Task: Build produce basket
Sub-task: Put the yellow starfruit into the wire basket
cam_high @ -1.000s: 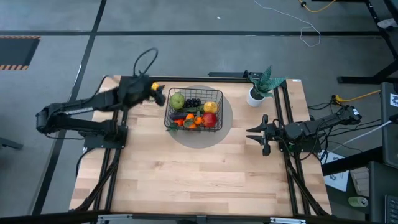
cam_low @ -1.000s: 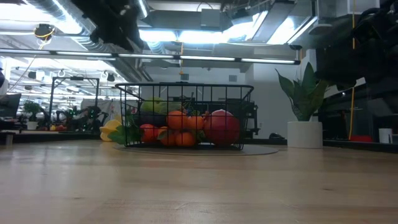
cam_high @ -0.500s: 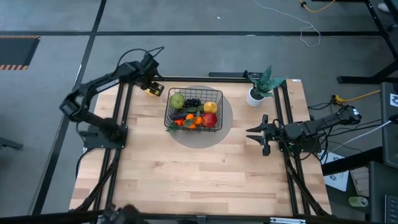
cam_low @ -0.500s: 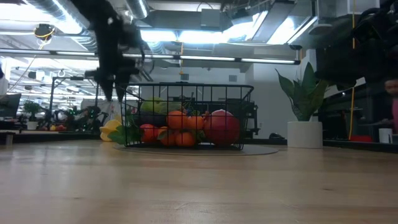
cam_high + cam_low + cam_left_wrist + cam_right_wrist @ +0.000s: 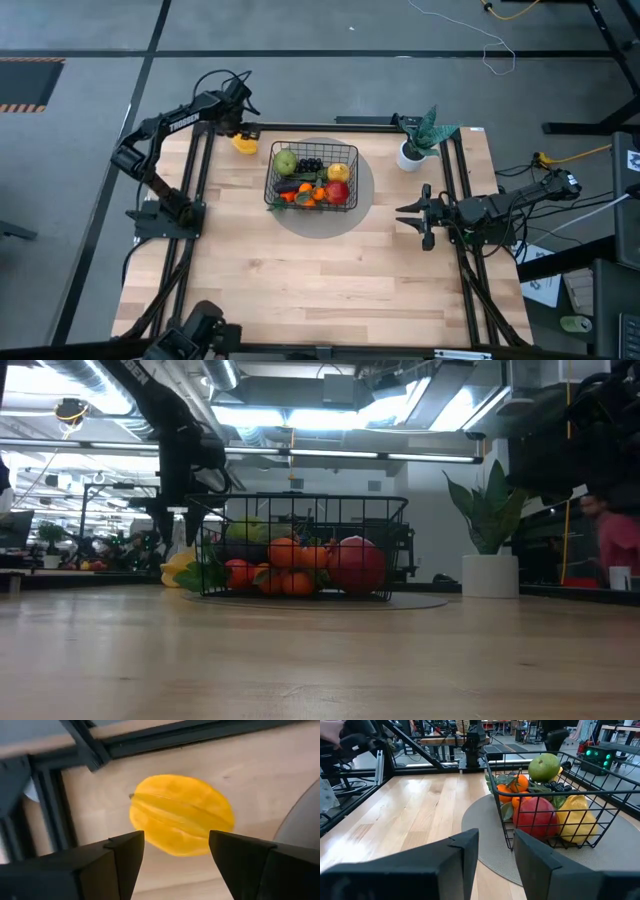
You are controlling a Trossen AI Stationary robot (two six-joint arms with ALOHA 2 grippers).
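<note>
the left gripper is held spread apart just above a yellow fruit lying on the table beside the basket, which is filled with produce; the right gripper is parked open, well apart from the basket

Yellow fruit between parted tool fingers
</note>
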